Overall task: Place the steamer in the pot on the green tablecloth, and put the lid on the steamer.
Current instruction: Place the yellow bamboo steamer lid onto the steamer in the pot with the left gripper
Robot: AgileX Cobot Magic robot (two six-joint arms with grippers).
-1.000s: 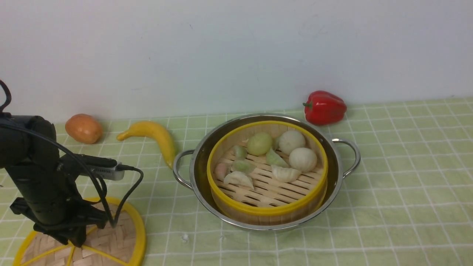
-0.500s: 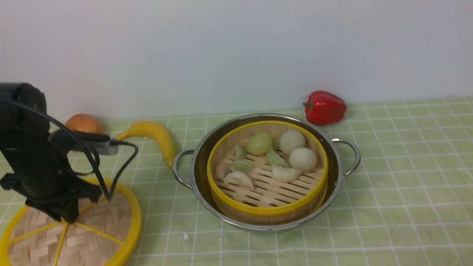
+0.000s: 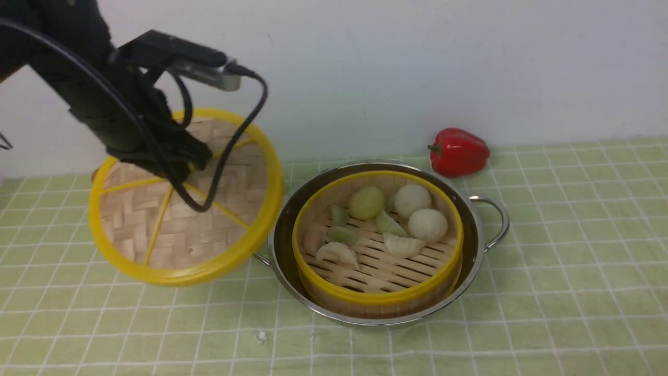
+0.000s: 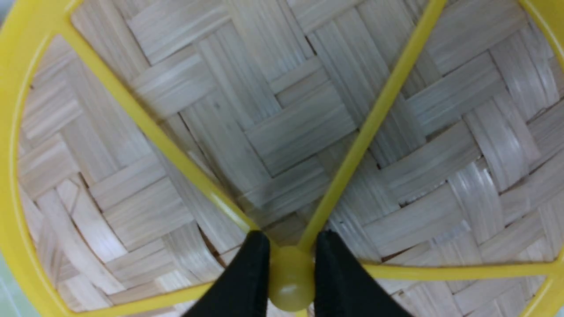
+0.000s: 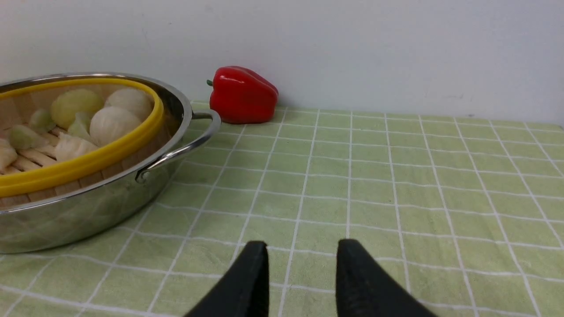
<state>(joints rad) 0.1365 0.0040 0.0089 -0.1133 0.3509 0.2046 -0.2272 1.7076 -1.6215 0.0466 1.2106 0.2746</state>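
The steamer (image 3: 377, 298), a bamboo basket with a yellow rim and dumplings and buns on its slats, sits inside the steel pot (image 3: 472, 250) on the green tablecloth (image 3: 574, 261). To the pot's left, the woven lid (image 3: 156, 230) hangs tilted in the air, and its edge covers the pot's left handle. My left gripper (image 3: 180, 166) is shut on the lid's yellow centre hub. The left wrist view shows both fingers pinching that hub (image 4: 291, 281). In the right wrist view, my right gripper (image 5: 302, 248) stands open and low over the cloth, right of the pot (image 5: 88, 211), with nothing between its fingers.
A red bell pepper (image 3: 458, 151) lies by the back wall, behind and to the right of the pot. It also shows as the red bell pepper (image 5: 242, 94) in the right wrist view. The left arm's cable loops in front of the lid.
My left gripper has lifted the lid off the cloth, carrying it up and to the right toward the pot. The lid now covers the banana and the orange fruit.
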